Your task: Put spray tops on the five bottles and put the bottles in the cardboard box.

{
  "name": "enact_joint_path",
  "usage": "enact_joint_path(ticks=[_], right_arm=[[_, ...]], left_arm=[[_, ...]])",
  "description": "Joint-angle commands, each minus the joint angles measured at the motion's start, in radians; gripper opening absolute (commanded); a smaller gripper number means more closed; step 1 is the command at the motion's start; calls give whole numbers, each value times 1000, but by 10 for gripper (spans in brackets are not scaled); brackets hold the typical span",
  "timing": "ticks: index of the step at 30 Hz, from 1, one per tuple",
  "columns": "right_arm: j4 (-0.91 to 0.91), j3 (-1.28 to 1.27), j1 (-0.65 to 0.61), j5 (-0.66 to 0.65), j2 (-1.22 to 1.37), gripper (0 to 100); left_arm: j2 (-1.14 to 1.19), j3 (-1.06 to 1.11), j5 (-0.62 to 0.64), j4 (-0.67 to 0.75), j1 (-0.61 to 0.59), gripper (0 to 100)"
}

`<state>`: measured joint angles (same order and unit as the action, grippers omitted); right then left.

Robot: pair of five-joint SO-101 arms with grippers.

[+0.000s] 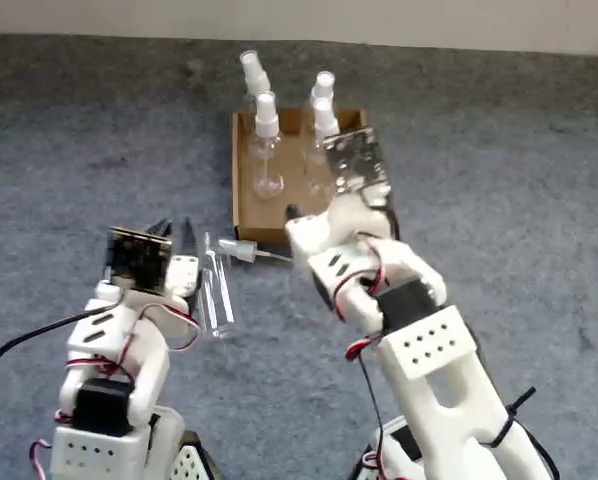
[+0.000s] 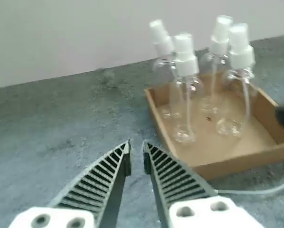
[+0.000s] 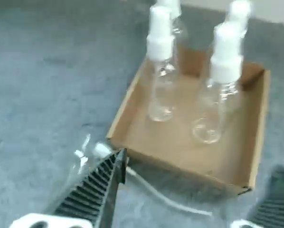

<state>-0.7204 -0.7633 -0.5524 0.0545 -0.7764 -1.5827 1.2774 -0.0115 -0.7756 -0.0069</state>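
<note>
A shallow brown cardboard box sat on the grey, carpet-covered tabletop. In it stood four clear plastic bottles with white spray tops. They were upright, two nearer the arms and two behind. A thin dip tube showed through the clear wall of each of the nearer ones.

The fifth clear plastic bottle lay on its side on the tabletop, outside the box and near its front left corner. It had no top on it. Its outline was faint against the grey surface.

A loose white spray top lay just in front of the box's front wall, close to one end of the lying bottle. Its long, thin clear tube trailed away along the tabletop.

The left end effector was well above the tabletop, just beside the lying bottle and well short of the box. Its ribbed black fingers were a narrow slit apart, with nothing between them.

The right end effector was over the box's front wall with its jaws spread wide and empty. One black finger had its tip just beside the loose spray top. The other was far across, near the box's front right corner.
</note>
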Motion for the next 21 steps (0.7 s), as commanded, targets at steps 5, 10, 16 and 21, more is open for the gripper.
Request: enact_joint_path(ticks=[5, 10, 16, 21], right_arm=[[-159, 54, -220, 72, 65, 279], [-160, 113, -360, 170, 208, 337], [-94, 199, -473, 292, 426, 364], [-50, 305, -473, 293, 595, 364]], left_arm=[[432, -407, -32, -172, -228, 7], [812, -750, -75, -334, -390, 60], [1067, -952, -170, -402, -559, 214], [1122, -954, -218, -400, -631, 221]])
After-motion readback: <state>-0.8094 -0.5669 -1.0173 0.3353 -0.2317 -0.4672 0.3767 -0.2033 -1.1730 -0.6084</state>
